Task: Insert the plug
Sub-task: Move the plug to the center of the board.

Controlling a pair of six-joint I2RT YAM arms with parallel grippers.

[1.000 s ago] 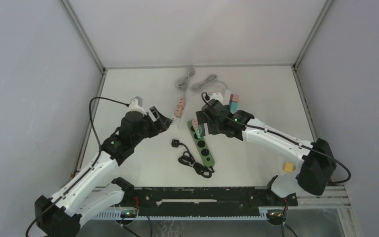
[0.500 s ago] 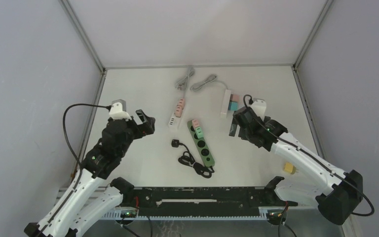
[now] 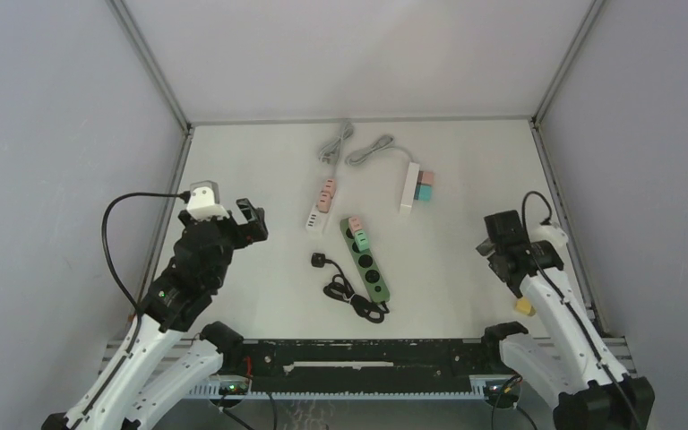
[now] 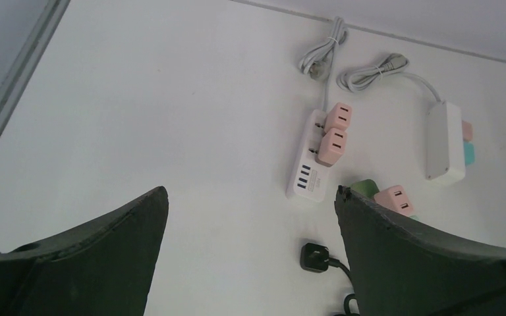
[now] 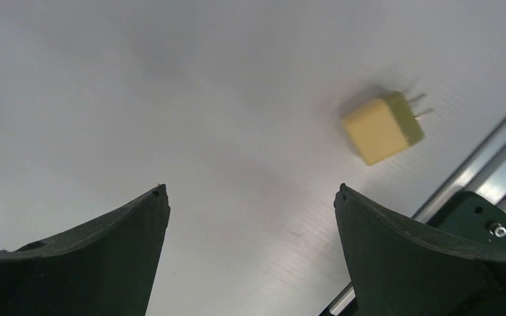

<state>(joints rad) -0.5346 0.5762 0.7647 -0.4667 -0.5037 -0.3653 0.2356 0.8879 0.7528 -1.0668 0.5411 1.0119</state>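
White table [image 3: 475, 170], black plug [image 3: 320, 260] between left claw [image 3: 250, 221] and right claw [image 3: 499, 235], both wide open, empty

left gripper [image 3: 249, 220] and right gripper [image 3: 500, 236] withdrew outward.

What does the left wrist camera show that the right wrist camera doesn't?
Only left wrist: a white power strip carrying pink adapters, a second white strip, gray cords and the black plug. Only right wrist: a yellow adapter, prongs free, near the metal edge rail. Both: white tabletop framed by the open, empty fingers of the left gripper and right gripper.
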